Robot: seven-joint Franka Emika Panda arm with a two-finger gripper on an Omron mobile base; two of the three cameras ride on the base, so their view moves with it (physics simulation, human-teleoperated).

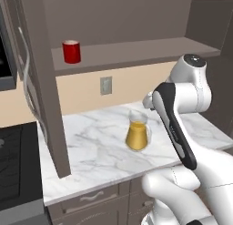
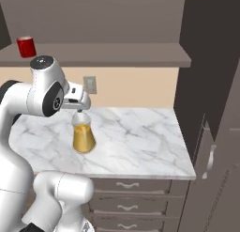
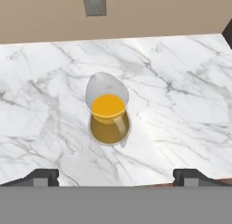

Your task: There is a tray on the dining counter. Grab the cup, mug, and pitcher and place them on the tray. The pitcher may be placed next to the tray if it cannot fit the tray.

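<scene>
- Hand view: pitcher [image 3: 108,113] stands upright on a marble top [image 3: 181,96], orange-yellow liquid inside, roughly centred betw. the two finger tips; gripper [image 3: 116,177] spread wide, holding nothing, above & apart from it.
- Step in hand, judged: approach for the pitcher grasp; robot should come down straight over the neck, keep it centred betw. the fingers, close on the narrow part not the wide base, lift level so nothing spills.
- Left base view: pitcher [image 1: 137,136] mid-counter, free all round; forearm [image 1: 175,128] just beside it on the right.
- Mug [image 1: 71,51] up on the shelf [image 1: 136,53], well apart, for a separate reach.
- Wall outlet [image 1: 106,85] behind; dark cabinet post [image 1: 48,96] to the left, shelf edge overhead limits lift height.
- Drawers [image 2: 126,198] below the top.
</scene>
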